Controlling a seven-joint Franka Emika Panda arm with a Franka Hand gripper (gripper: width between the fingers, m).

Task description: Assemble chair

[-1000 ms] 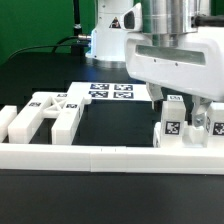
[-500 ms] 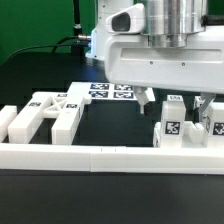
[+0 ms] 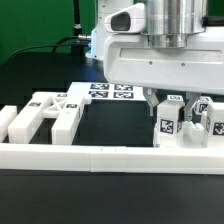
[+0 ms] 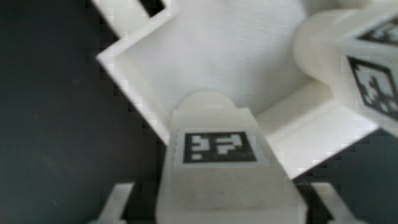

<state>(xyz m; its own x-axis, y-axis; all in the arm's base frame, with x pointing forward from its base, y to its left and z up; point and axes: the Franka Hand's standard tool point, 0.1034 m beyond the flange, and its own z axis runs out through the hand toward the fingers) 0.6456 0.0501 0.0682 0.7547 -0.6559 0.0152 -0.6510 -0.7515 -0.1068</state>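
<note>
Chair leg (image 3: 168, 125) tilted, between the closing fingers.

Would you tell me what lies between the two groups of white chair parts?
Only bare black table, as the exterior view shows.

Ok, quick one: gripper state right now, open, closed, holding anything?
Gripper: closing on the tagged white chair block standing between its fingers.

Rail (image 3: 100, 157) in front. Behind it: parts (image 3: 45, 112) at exterior view's left, legs (image 3: 168, 126) at right. Marker board (image 3: 110, 91) farther back, between them.
</note>
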